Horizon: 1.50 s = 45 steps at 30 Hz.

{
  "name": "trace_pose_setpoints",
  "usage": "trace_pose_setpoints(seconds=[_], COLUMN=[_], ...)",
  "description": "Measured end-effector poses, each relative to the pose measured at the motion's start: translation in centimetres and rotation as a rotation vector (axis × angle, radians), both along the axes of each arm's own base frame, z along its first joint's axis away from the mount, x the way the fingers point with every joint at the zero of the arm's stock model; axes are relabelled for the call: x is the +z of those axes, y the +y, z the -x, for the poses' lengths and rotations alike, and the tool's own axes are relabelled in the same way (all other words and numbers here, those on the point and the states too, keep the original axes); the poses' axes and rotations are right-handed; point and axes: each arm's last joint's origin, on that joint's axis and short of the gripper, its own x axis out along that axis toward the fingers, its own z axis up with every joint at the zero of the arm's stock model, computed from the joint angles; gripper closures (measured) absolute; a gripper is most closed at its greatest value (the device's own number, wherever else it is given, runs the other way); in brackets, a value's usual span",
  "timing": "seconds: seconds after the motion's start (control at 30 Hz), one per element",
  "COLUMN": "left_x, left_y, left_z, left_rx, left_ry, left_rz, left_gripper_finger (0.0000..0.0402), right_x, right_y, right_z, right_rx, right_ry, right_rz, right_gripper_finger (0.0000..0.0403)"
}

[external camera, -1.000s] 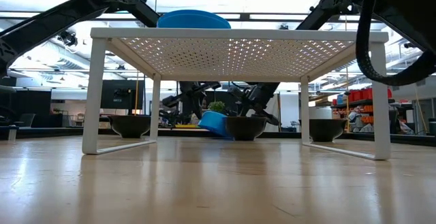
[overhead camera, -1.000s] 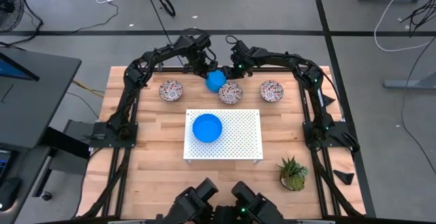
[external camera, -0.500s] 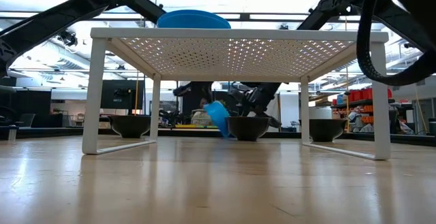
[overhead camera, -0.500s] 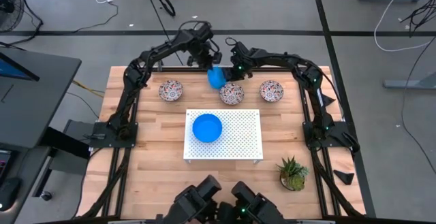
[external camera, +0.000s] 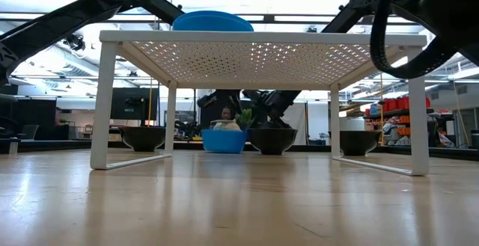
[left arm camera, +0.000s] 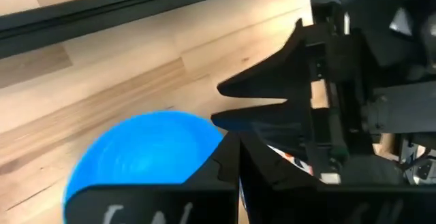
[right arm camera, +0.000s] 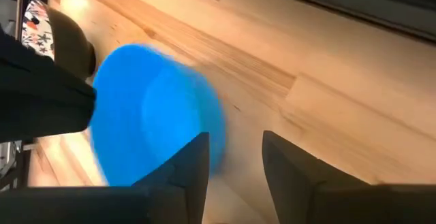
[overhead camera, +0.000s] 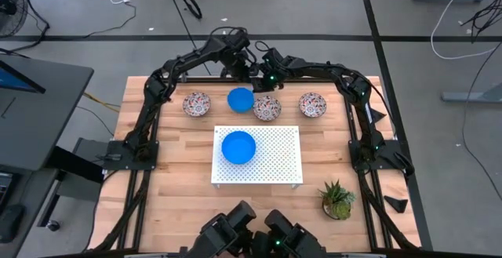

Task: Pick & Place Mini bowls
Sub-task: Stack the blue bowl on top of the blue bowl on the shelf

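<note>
— Between the patterned bowls at the far edge, that blue bowl [overhead camera: 240,99] sits upright on the wood, nobody holding it.

— And the grippers?

— Left gripper [overhead camera: 244,63] pinched shut, empty. Right gripper [overhead camera: 260,78] half open, empty too, just beside it.

— Looks light, rigid, probably slick. I'd pinch the rim, one finger inside.

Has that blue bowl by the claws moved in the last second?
Yes. The blue bowl dropped from its tilt to sit flat on the table, left of the middle floral bowl.
</note>
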Motion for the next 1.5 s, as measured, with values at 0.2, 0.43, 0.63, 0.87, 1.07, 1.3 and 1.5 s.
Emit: trace_pose_setpoints(seconds=[0.2,0.43,0.63,0.87,1.07,1.3,1.5], left_x=[0.0,-0.1,-0.2,-0.5,-0.8,-0.8,-1.4], left_y=[0.6,1.2,1.2,0.7,0.4,-0.5,-0.9], left_z=[0.5,1.4,2.1,2.8,3.4,2.8,2.3], left_rx=[0.002,-0.006,-0.079,-0.157,-0.215,-0.256,-0.259], left_ry=[-0.002,-0.006,0.024,0.139,0.270,0.331,0.359], left_rz=[-0.008,0.022,0.016,-0.030,-0.081,-0.124,-0.133], left_gripper_finger=[0.0399,0.0386,0.0321,0.0231,0.0189,0.0180,0.0179], right_x=[0.0,0.0,-0.2,-0.2,-0.3,-0.2,-0.2], right_y=[-0.7,-1.2,-1.0,-1.3,-1.4,-1.4,-1.4], right_z=[0.6,1.0,1.2,1.4,1.7,1.7,1.7], right_rx=[-0.022,0.044,0.066,0.095,0.102,0.114,0.114], right_ry=[0.003,0.002,0.021,0.019,0.028,0.027,0.027], right_rz=[0.008,0.076,0.076,0.107,0.108,0.119,0.119], right_gripper_finger=[0.0264,0.0264,0.0264,0.0264,0.0264,0.0264,0.0264])
